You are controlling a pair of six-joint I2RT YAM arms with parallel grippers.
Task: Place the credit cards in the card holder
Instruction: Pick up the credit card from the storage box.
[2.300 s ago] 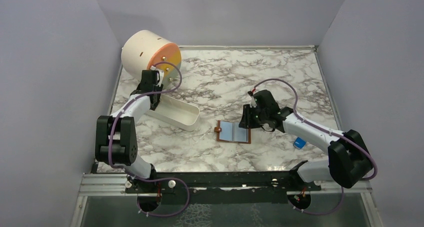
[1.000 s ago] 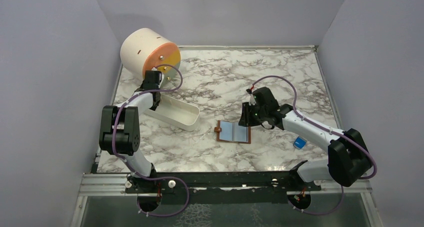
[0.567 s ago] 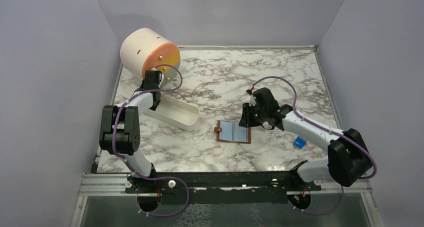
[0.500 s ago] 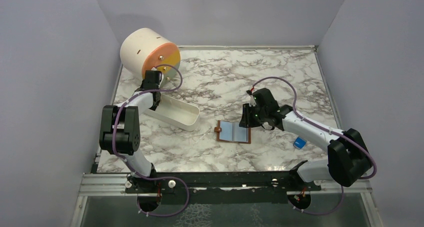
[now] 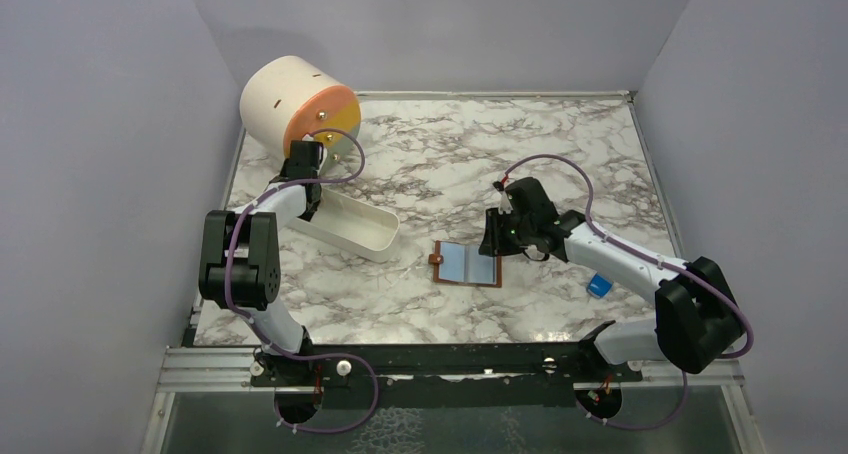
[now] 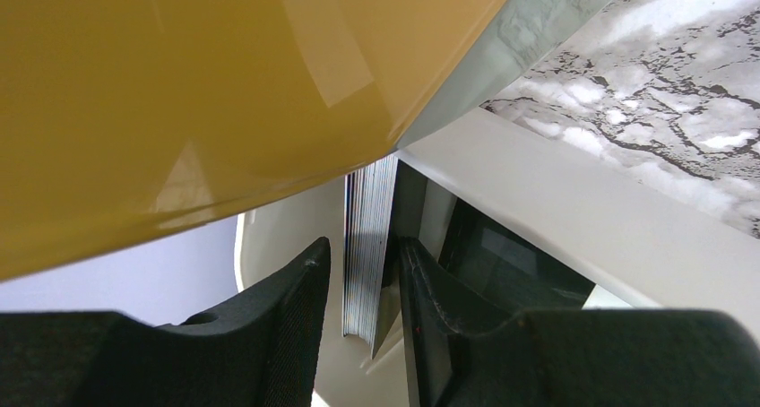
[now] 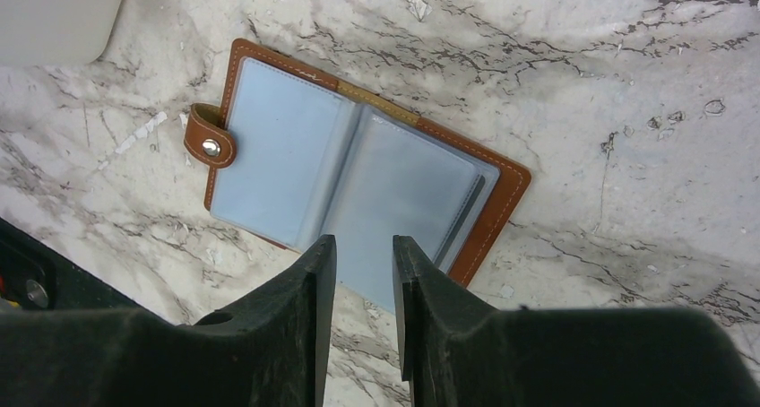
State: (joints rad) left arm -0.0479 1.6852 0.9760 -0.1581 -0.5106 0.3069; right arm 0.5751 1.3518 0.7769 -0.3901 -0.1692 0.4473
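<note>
The card holder [image 5: 468, 264] lies open on the marble, brown outside, pale blue pockets up, snap tab at its left edge [image 7: 211, 147]. My right gripper [image 5: 492, 236] hovers over its right half, jaws a little apart and empty [image 7: 363, 241]. My left gripper [image 5: 308, 207] reaches into the far end of the white tray [image 5: 360, 229]. In the left wrist view a stack of credit cards [image 6: 369, 237] stands on edge between its open fingers [image 6: 363, 246], close to the right finger with a gap on the left. A dark glossy card [image 6: 511, 259] lies in the tray beside them.
A cream drum [image 5: 285, 99] with an orange-yellow face [image 6: 179, 84] lies on its side at the back left, just above the tray's end. A small bright-blue block [image 5: 600, 286] sits by the right arm. Grey walls enclose the table on three sides.
Since the oldest frame the left arm's elbow has swung inward, with its gripper staying at the tray's far end. Over the last second neither arm visibly moves.
</note>
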